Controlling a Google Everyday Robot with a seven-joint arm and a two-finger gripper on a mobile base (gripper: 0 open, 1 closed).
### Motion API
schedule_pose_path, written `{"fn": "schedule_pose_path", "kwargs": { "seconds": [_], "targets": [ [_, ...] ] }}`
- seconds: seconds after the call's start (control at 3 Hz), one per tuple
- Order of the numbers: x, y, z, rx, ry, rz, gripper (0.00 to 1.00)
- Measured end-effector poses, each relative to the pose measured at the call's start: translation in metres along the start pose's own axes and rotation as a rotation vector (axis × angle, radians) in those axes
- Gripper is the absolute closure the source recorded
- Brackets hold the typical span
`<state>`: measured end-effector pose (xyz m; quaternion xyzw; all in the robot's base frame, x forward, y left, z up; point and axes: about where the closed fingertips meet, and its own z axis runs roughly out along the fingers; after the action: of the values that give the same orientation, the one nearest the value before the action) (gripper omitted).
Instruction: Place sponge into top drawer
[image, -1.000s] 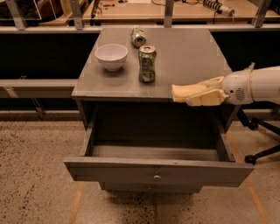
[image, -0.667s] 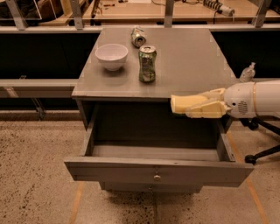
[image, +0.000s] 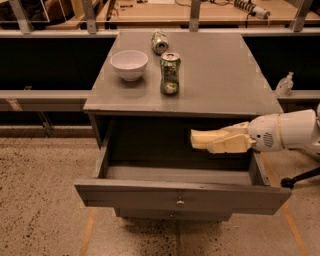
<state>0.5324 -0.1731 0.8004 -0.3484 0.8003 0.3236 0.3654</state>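
Grey top drawer (image: 180, 192) gapes below pincer (image: 214, 143), seemingly clamping sponge (image: 201, 139), near right wall.

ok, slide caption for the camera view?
End effector over the open top drawer; bowl, upright can and tipped can on the cabinet top.

The top drawer (image: 180, 197) stands open, its shallow cavity free from above across the left and middle. The gripper (image: 201, 144) hangs over the drawer's right half, reaching in across the right side wall, just below the front edge of the cabinet top (image: 225, 80), which roofs the rear of the opening. On that top, a white bowl (image: 129, 64), an upright soda can (image: 170, 73) and a tipped can (image: 159, 42) crowd the left and back.
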Motion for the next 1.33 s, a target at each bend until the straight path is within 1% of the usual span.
{"fn": "schedule_pose_path", "kwargs": {
  "seconds": [0.33, 0.67, 1.0, 1.33],
  "targets": [
    [0.040, -0.011, 0.026, -0.036, 0.073, 0.037, 0.61],
    [0.069, -0.021, 0.050, -0.060, 0.110, 0.040, 0.37],
    [0.081, -0.031, 0.068, -0.027, 0.126, 0.022, 0.13],
    [0.074, -0.039, 0.073, 0.046, 0.110, -0.013, 0.00]
  ]
}}
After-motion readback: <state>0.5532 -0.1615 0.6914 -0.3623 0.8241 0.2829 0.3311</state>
